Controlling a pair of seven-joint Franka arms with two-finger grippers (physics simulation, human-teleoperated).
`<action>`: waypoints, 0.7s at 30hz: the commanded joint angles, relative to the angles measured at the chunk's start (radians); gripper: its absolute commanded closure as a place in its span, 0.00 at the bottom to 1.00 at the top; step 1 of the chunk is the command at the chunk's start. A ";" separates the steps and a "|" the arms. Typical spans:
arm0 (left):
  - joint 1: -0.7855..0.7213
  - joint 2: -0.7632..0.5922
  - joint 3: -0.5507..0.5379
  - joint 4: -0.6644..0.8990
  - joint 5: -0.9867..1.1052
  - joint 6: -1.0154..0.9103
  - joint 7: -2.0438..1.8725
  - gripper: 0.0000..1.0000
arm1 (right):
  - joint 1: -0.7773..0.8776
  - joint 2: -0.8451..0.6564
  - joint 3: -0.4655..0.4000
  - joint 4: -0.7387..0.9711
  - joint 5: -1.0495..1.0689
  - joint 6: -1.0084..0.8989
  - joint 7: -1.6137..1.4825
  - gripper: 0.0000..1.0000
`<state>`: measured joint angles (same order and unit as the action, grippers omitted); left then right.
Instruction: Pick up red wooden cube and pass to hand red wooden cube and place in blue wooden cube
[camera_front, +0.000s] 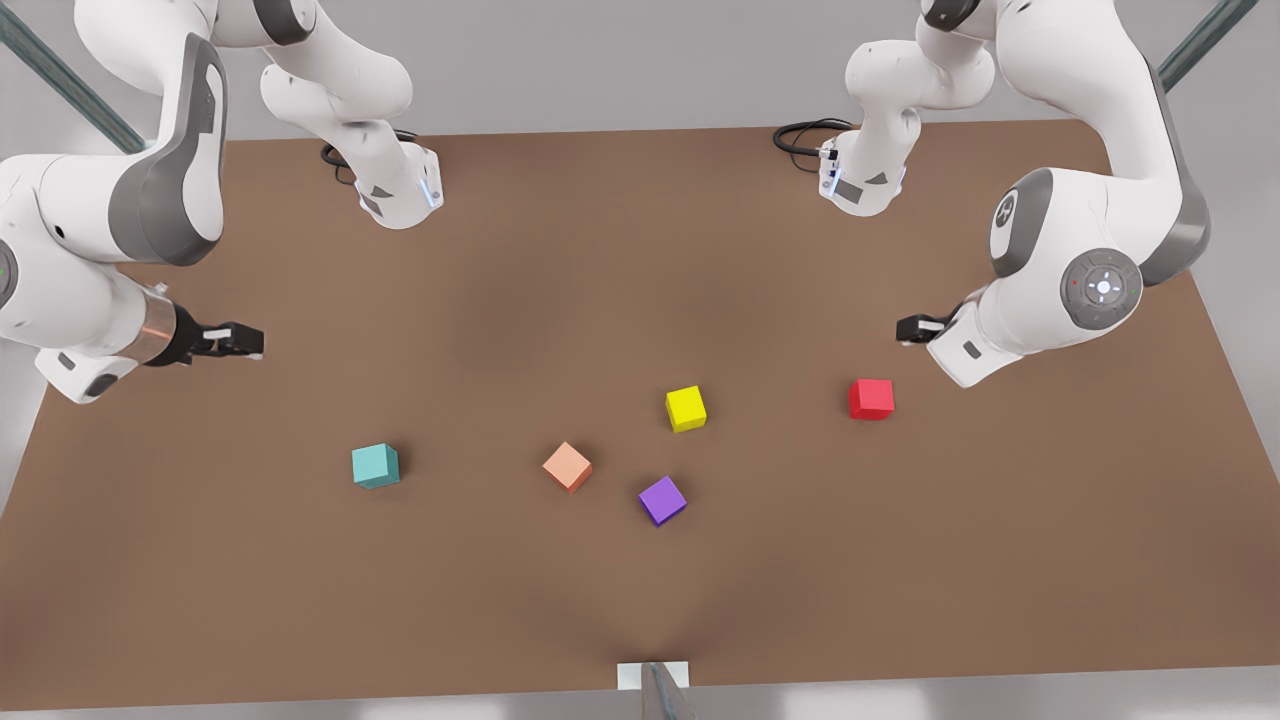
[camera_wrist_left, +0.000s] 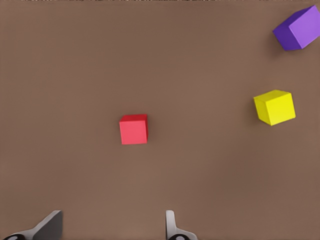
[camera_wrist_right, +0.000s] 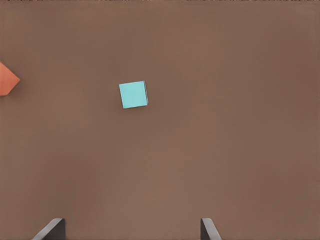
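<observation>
Brown bench (camera_front: 640, 250) with five small cubes and two arms. At the front view's left, the right hand (camera_front: 240, 341) hangs above the bench with its fingers spread apart and nothing between them; in the right wrist view its two fingertips (camera_wrist_right: 50, 229) stand wide at the frame edge. The blue wooden cube (camera_front: 375, 465), teal in colour, lies ahead of this hand and apart from it, flat on the bench, its sides turned slightly off square to the fingers (camera_wrist_right: 133, 94). A cube has no long axis. Further right lie a salmon-orange cube (camera_front: 567, 466), rotated corner-on, a purple cube (camera_front: 662, 500) and a yellow cube (camera_front: 686, 408), all separate. At the front view's right, the red wooden cube (camera_front: 871, 399) rests flat on the bench, just ahead of and below the left hand (camera_front: 920, 328), untouched. In the left wrist view the red wooden cube (camera_wrist_left: 133, 129) sits nearly square to the parted, empty fingers (camera_wrist_left: 171, 225), with the yellow and purple cubes off to one side.
</observation>
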<state>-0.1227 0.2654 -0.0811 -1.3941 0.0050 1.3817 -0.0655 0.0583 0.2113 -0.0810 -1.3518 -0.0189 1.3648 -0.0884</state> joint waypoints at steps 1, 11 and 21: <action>0.000 0.002 0.000 0.000 0.000 0.022 -0.017 0.00 | 0.000 -0.001 0.000 0.000 0.001 0.031 -0.011 0.00; 0.009 0.057 0.044 -0.615 -0.002 0.777 -0.017 0.00 | -0.002 0.008 0.001 -0.009 0.002 0.049 -0.004 0.00; 0.014 0.132 0.044 -0.648 0.001 0.826 -0.016 0.00 | -0.002 0.010 0.001 -0.021 0.005 0.051 -0.005 0.00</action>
<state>-0.1089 0.3883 -0.0368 -2.0424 0.0034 2.1366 -0.0758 0.0567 0.2216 -0.0795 -1.3731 -0.0147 1.4130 -0.0918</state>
